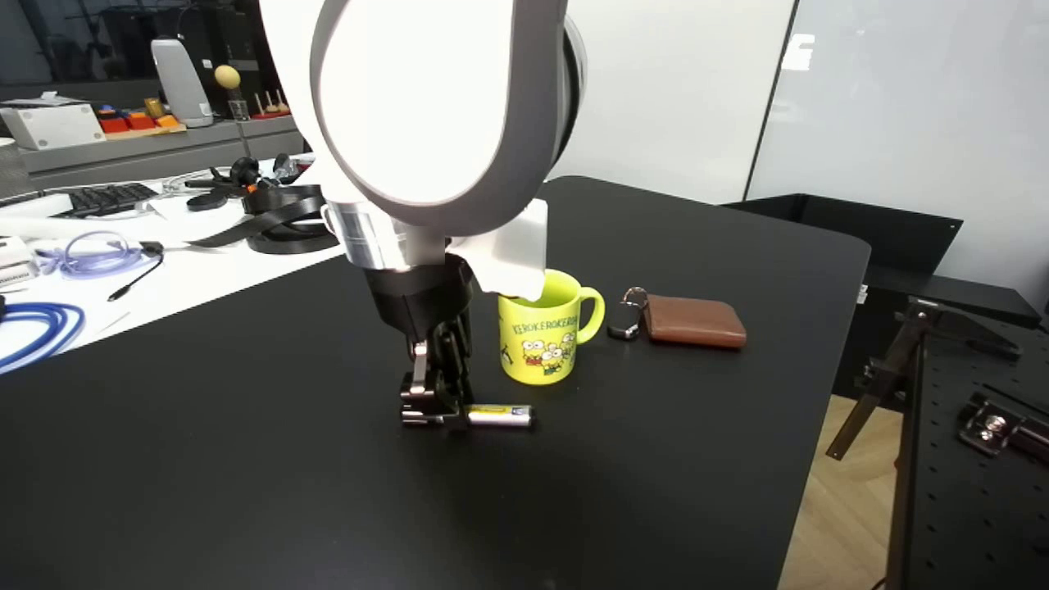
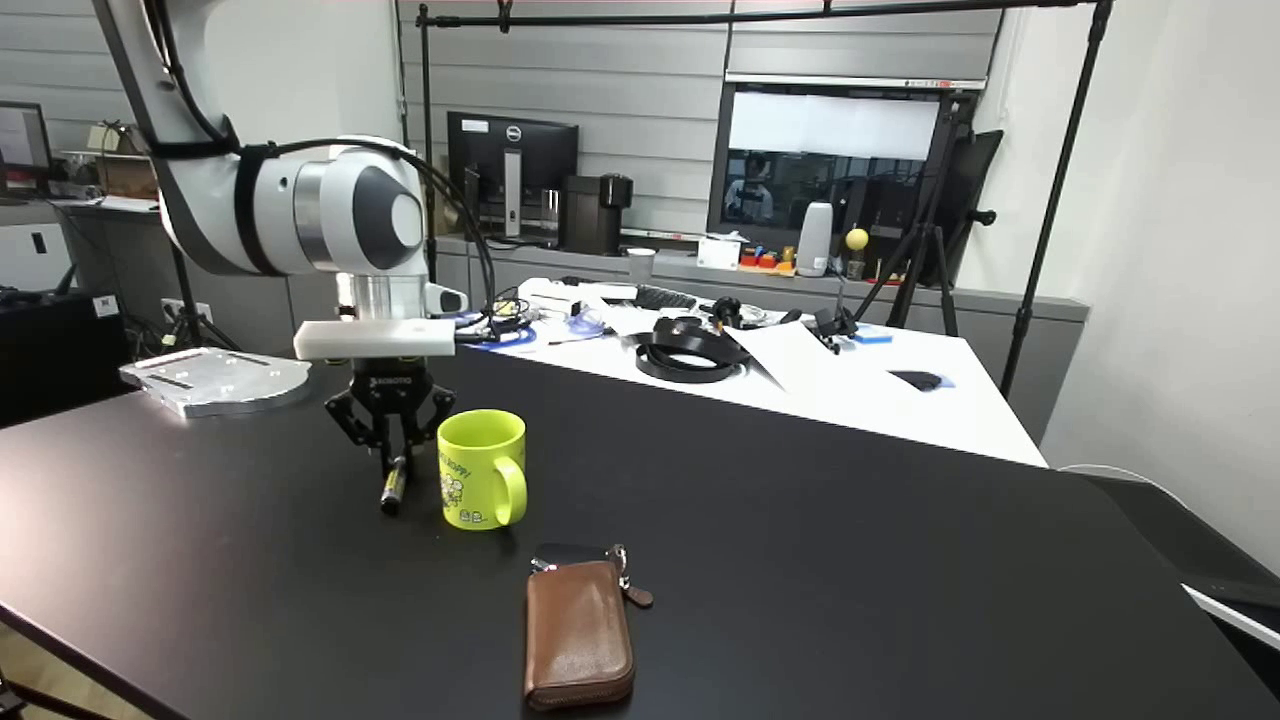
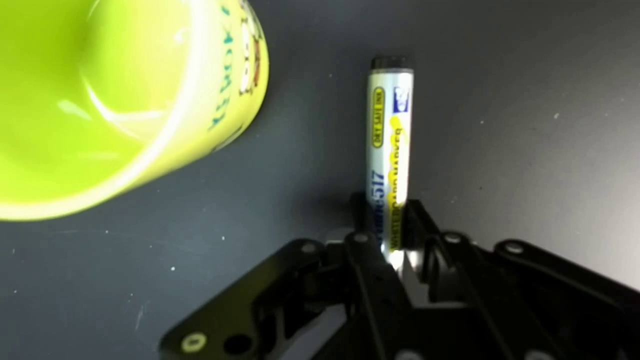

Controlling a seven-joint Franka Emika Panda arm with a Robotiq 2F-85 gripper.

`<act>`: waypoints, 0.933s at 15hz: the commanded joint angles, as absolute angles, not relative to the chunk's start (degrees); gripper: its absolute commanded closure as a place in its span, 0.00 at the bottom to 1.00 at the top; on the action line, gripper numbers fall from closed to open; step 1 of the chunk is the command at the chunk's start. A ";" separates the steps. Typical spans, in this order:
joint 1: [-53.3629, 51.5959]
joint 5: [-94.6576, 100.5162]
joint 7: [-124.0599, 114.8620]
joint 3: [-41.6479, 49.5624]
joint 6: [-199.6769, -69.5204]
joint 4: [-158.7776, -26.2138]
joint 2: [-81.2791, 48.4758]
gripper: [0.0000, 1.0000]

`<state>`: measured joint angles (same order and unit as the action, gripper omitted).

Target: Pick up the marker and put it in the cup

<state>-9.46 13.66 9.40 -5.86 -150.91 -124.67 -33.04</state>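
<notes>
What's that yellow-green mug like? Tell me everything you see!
The mug is bright yellow-green and shiny, maybe ceramic, with a round open rim, a side handle, and printed letters and cartoon characters. It stands upright on the black table, the only thing seen touching it. In the wrist view, what shows inside it looks empty. The marker is beside it but apart.

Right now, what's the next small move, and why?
Probably a short straight lift: the gripper looks closed on the marker, which sits low at the table, below the rim of the yellow-green mug beside it. Going toward the mug at this height would likely bump its wall.
</notes>
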 commanded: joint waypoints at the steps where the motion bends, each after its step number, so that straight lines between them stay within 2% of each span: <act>1: -9.94 14.07 8.52 -5.03 -150.05 -124.47 -32.18 0.95; 6: -11.66 14.49 6.93 -5.02 -145.23 -125.61 -26.45 0.95; 14: -12.39 10.52 -4.00 -6.03 -125.86 -125.37 -11.88 0.95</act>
